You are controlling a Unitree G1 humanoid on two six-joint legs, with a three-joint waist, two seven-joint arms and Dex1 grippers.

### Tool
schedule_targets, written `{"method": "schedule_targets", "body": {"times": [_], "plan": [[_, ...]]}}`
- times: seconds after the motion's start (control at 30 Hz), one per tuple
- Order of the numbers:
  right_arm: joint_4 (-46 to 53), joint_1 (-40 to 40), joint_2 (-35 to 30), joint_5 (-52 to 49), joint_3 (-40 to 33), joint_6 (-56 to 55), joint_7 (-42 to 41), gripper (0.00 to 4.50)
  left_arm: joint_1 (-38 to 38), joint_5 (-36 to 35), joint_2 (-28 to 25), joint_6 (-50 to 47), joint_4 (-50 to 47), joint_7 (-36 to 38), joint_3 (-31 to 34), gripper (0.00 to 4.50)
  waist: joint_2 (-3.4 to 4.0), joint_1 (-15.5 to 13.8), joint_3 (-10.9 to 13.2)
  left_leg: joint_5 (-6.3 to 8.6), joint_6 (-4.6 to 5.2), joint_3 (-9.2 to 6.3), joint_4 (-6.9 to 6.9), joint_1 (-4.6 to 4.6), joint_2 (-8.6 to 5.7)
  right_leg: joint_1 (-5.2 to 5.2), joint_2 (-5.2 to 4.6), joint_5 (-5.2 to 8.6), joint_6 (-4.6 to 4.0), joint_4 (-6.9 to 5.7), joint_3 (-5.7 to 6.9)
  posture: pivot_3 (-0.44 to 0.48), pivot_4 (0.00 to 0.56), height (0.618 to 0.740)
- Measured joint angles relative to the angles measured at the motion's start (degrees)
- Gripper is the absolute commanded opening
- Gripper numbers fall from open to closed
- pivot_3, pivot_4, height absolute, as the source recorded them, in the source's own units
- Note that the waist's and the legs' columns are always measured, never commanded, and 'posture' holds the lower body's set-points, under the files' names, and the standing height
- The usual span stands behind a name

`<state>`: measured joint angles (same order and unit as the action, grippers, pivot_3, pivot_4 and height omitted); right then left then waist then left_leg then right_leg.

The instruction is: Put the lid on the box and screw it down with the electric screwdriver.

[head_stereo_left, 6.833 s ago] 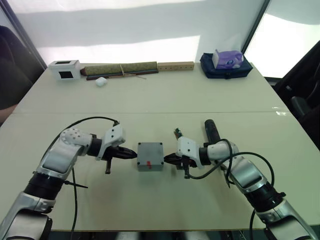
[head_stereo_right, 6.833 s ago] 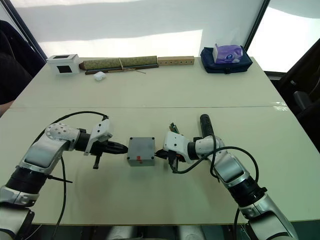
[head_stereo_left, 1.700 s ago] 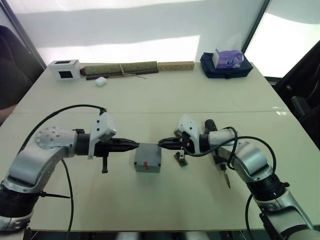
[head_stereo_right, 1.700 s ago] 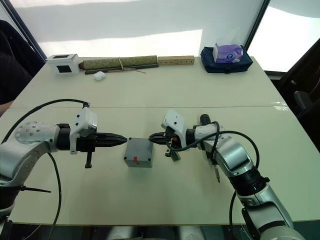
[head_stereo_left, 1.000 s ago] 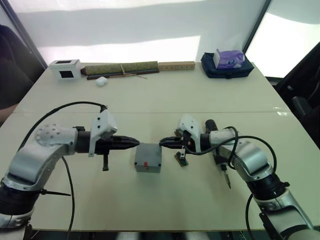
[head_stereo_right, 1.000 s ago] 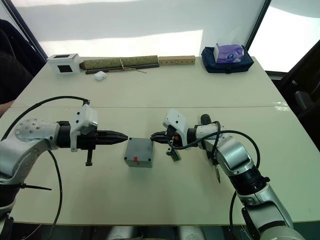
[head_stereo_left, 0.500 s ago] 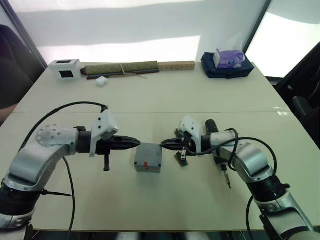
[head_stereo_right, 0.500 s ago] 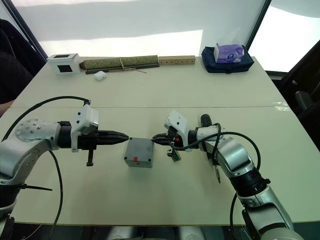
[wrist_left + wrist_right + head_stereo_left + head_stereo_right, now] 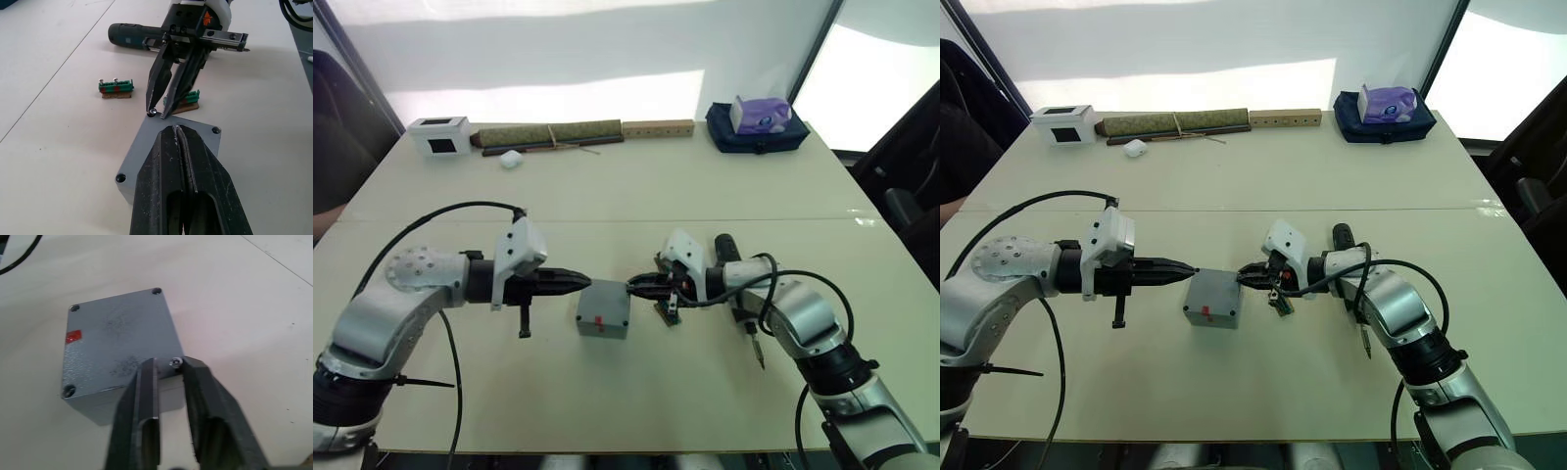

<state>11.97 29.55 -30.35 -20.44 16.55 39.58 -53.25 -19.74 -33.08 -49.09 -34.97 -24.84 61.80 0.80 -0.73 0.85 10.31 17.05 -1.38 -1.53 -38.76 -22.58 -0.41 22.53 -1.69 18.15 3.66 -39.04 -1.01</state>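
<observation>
One grey box (image 9: 604,308) sits mid-tabletop (image 9: 626,196), lid (image 9: 120,340) on. One electric screwdriver (image 9: 736,284) lies beside it, bit toward the robot. Left gripper (image 9: 582,283) fingers are closed; right gripper (image 9: 168,372) fingers are slightly parted around a corner screw (image 9: 175,363)

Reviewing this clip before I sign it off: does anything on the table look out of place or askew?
One thing: the box has its lid on, but the corner screw by the right gripper stands proud while the other corners look sunk. The electric screwdriver lies unused on the table. The left gripper is shut above the lid.
</observation>
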Motion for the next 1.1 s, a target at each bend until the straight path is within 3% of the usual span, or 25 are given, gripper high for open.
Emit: {"method": "schedule_targets", "body": {"times": [0.13, 0.17, 0.2, 0.23, 0.4, 0.6, 0.73, 0.9, 1.1], "plan": [[0.39, 0.06, -1.41, -0.16, -0.11, 1.15, -0.86, 3.63, -0.01, -0.06, 0.35, 0.02, 0.01, -0.06, -0.04, 0.0, 0.0, -0.01, 0.0, 0.0, 0.0, 0.0, 0.0, 0.0, 0.0, 0.01, 0.0, 0.0, 0.0, 0.0, 0.0, 0.0, 0.15, 0.74], [0.51, 0.07, -1.73, -0.16, -0.12, 1.23, -1.01, 3.84, -0.01, -0.06, 0.43, 0.02, 0.01, -0.06, -0.04, 0.0, 0.0, -0.02, 0.0, 0.0, 0.0, 0.0, 0.01, 0.0, 0.0, 0.01, 0.0, 0.0, 0.0, 0.0, 0.0, 0.0, 0.15, 0.74], [0.83, 0.07, -2.24, -0.14, -0.17, 1.28, -1.1, 4.33, -0.01, -0.06, 0.69, 0.08, 0.01, -0.01, -0.05, 0.0, 0.0, -0.02, 0.0, 0.0, 0.0, 0.0, 0.02, 0.0, 0.0, 0.01, -0.01, 0.0, 0.0, 0.02, 0.0, 0.0, 0.15, 0.74], [1.19, 0.07, -2.64, -0.14, -0.31, 1.37, -1.14, 4.44, -0.02, -0.07, 0.84, 0.17, 0.02, 0.05, -0.06, 0.0, 0.0, -0.02, 0.0, 0.0, 0.0, 0.0, 0.02, -0.01, 0.0, 0.01, -0.01, 0.0, 0.0, 0.03, 0.0, 0.0, 0.15, 0.74], [4.93, -0.1, -7.47, -2.02, -4.51, 3.94, -1.62, 4.44, -0.36, -0.43, 1.13, 0.37, 0.11, 0.73, -0.09, 0.0, 0.06, -0.15, 0.07, 0.0, 0.0, 0.0, 0.06, -0.06, 0.0, 0.03, -0.03, 0.0, 0.0, 0.08, 0.01, 0.0, 0.15, 0.74], [9.89, 4.35, -19.79, -6.91, -14.92, 18.84, -0.06, 4.44, -3.26, -2.56, 2.34, 1.87, 0.43, 3.52, 0.0, 0.0, 0.18, -0.03, 0.14, 0.0, 0.0, 0.0, 0.14, -0.13, 0.0, 0.08, -0.06, -0.01, -0.02, 0.21, 0.02, 0.0, 0.15, 0.74], [8.95, 11.19, -27.22, -8.06, -12.72, 31.95, 0.18, 4.44, -6.55, -2.54, 4.79, 2.32, 1.31, 3.27, -1.15, 0.0, 0.37, 0.02, 0.26, 0.0, 0.0, 0.02, 0.41, -0.14, 0.0, 0.19, -0.05, -0.03, -0.07, 0.33, 0.01, 0.0, 0.15, 0.74], [3.27, 20.49, -28.1, -10.83, -5.47, 48.38, 1.75, 4.44, -7.57, -2.47, 5.7, 3.12, 1.69, 4.37, -2.71, 0.0, 0.45, 0.28, 0.25, -0.02, -0.02, 0.07, 0.61, -0.52, 0.01, 0.6, 0.04, -0.07, -0.09, 0.54, -0.06, 0.0, 0.15, 0.74], [-13.13, 29.54, -28.99, -23.71, 6.85, 52.54, 13.45, 4.44, -8.08, -1.12, 6.6, 5.05, 4.0, 5.64, -4.64, 0.0, 0.42, -0.21, 0.25, -0.03, -0.04, 0.08, 0.52, -0.88, -0.04, 0.81, -0.03, -0.09, -0.07, 0.78, 0.0, 0.0, 0.15, 0.74]]}}
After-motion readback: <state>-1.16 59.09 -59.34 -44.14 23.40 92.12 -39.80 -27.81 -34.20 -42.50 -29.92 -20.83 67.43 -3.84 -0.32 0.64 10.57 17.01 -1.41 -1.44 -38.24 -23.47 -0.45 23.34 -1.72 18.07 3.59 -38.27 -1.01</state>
